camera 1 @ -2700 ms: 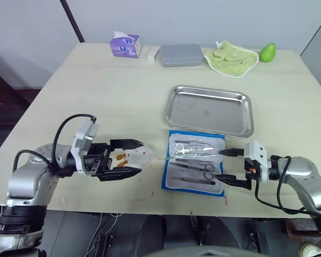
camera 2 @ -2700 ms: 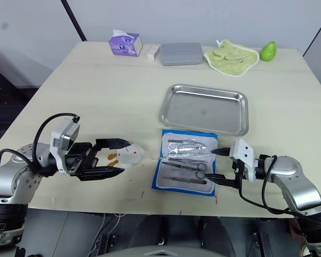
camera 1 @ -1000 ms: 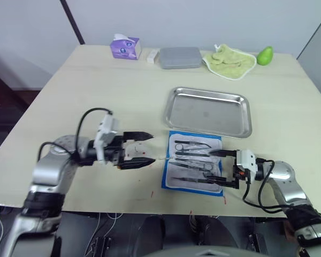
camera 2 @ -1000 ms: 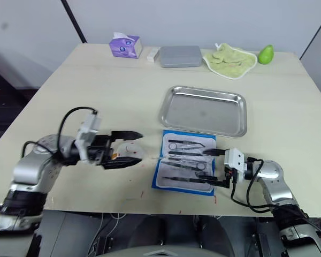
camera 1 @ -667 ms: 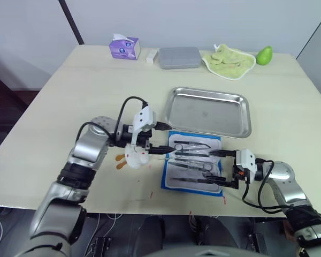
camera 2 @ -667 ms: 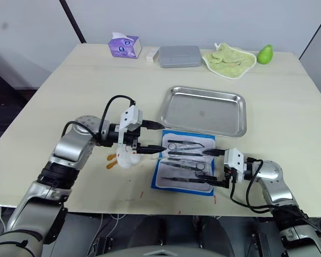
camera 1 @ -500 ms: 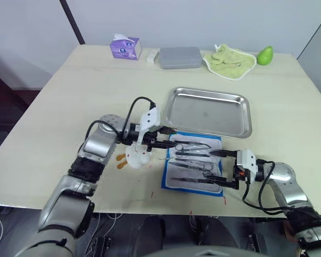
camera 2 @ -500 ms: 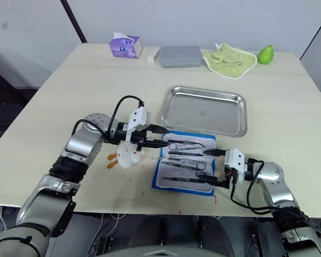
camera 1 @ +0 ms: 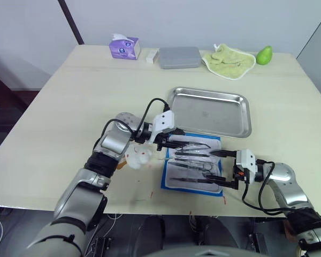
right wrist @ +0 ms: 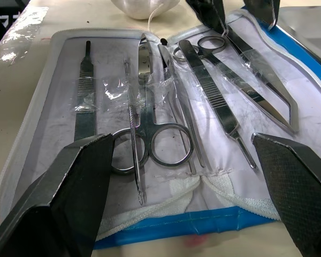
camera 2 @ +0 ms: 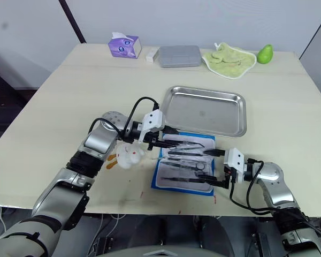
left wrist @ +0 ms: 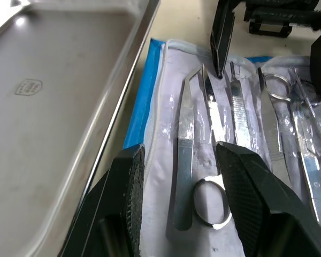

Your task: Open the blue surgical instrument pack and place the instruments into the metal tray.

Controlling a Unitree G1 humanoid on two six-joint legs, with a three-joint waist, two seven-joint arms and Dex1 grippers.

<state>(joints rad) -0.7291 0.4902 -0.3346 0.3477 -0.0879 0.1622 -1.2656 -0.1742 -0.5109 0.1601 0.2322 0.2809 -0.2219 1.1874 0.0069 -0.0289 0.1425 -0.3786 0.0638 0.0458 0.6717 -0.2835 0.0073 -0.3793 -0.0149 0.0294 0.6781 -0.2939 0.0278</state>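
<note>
Both my grippers stood open and empty over the blue surgical instrument pack (camera 1: pixel 193 165), which lay unfolded on the pale wooden table (camera 1: pixel 69 101) with the instruments (right wrist: pixel 166 110) in its pockets. My left gripper (camera 1: pixel 174 143) hovered at its 10 o'clock corner, my right gripper (camera 1: pixel 219 166) at its 3 o'clock edge. At the pack's 12 o'clock sat the metal tray (camera 1: pixel 209 111). Grey walls stood behind the table.

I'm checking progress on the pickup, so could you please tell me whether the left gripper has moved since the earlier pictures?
Yes. The left gripper has travelled rightward from the white plush toy to the open blue surgical instrument pack, near the metal tray.
</note>
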